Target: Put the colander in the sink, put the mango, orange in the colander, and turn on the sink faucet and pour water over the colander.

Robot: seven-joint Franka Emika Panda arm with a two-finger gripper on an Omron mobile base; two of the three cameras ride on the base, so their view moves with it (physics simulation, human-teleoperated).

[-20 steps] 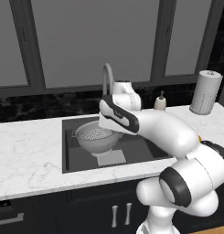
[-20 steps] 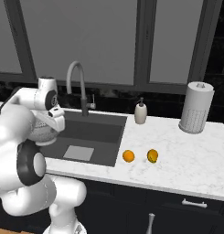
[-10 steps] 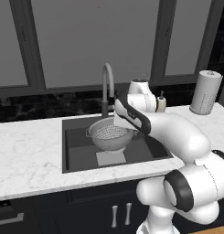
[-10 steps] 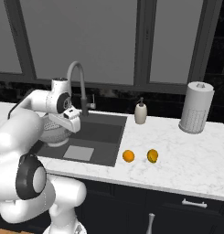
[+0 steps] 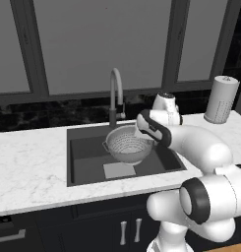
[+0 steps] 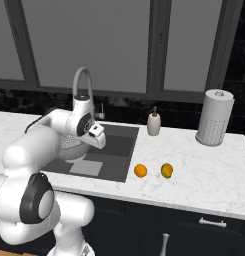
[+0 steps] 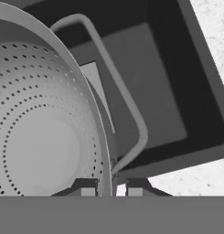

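Since the earlier pictures the colander (image 5: 127,145) has been travelling from the 9 o'clock side of the sink (image 5: 87,162) toward its middle, carried along with the arm, and it is now hanging over the basin just in front of the sink faucet (image 5: 115,96). The gripper (image 7: 111,188) is clamping together on the colander's rim at the bowl's 3 o'clock edge, one fingertip inside the wall and one outside, as the hand view is showing beside the side handle. The bowl is sitting level and appears to be above the lighter patch on the sink bottom rather than resting on it, though I cannot tell this for certain. So the first step is looking nearly done but not finished: the colander is yet to be set down and released. The orange (image 6: 140,170) and the mango (image 6: 167,170) are lying untouched on the table (image 6: 204,170), near each other at about 3 o'clock from the sink. No water is running from the faucet, so fruit loading and rinsing are all remaining.
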